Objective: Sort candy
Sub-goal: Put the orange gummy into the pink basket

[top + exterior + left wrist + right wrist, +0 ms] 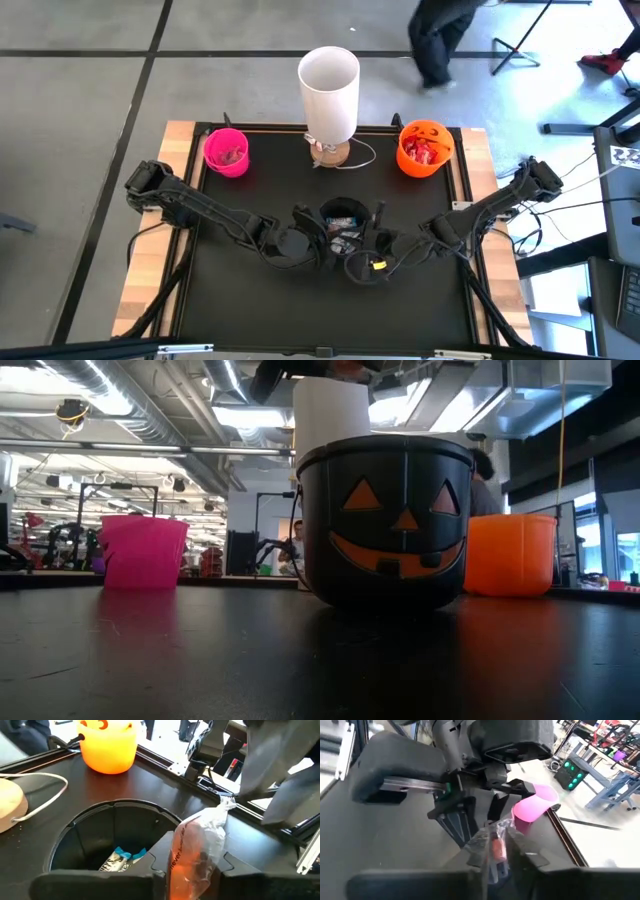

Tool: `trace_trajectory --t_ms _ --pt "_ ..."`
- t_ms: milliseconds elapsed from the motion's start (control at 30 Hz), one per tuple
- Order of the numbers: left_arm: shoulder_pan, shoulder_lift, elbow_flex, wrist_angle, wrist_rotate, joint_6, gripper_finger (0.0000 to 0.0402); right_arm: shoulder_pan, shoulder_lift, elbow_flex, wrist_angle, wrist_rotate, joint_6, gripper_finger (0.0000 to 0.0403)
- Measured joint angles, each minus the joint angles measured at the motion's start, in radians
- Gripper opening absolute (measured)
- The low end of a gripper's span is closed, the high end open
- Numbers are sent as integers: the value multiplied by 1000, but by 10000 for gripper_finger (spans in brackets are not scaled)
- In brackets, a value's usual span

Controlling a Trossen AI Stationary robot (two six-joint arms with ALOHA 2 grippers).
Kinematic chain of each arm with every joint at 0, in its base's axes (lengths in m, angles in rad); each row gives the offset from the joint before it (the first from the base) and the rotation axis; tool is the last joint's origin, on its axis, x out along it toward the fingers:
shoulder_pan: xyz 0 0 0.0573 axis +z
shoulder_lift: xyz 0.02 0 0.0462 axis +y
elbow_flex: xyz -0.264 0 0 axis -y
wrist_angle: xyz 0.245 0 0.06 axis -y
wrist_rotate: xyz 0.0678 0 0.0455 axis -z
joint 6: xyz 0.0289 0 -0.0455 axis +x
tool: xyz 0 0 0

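At frame centre, over the black bucket point(341, 222) on the table, only our left hand point(192, 870) pinches one clear-wrapped candy point(196, 851); mistimed release could tear or drop it.

In the low view the top edge crops both arms; the left wrist picture's edge crops the clear-wrapped candy point(197, 852).

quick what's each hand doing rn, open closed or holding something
Left hand: closed on a clear-wrapped orange candy above the black pumpkin bucket.
Right hand: open near the same candy's other end, not holding it.
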Motion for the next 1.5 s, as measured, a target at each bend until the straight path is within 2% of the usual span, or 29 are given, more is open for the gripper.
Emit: trace_trajectory --t_ms 167,267,400,533,733,933,1200,1300,1400,1500 --pt "3 -14 0 -41 0 21 38 55 0 118 -198 52 32 125" --pt "16 -41 0 -122 -2 15 33 114 0 188 -327 113 73 147" --pt "51 -109 0 -263 -18 1 32 194 -1 264 -477 211 119 147" --pt "115 -200 0 -458 -55 -2 32 252 -8 286 -608 243 245 138" --pt "284 -353 0 -813 -84 -70 32 298 -44 230 -733 264 451 134" --pt "483 -464 0 -1057 -141 -74 32 323 -94 138 -757 298 581 134" --pt "832 -537 -109 -1062 -30 99 32 321 -108 87 -766 298 659 134" --pt "948 -541 -168 -1024 81 167 32 321 -108 87 -764 300 663 134" --pt "1020 -541 -213 -979 189 251 46 321 -109 87 -764 300 663 134" --pt "1052 -539 -235 -940 218 274 83 320 -111 87 -761 316 664 134"
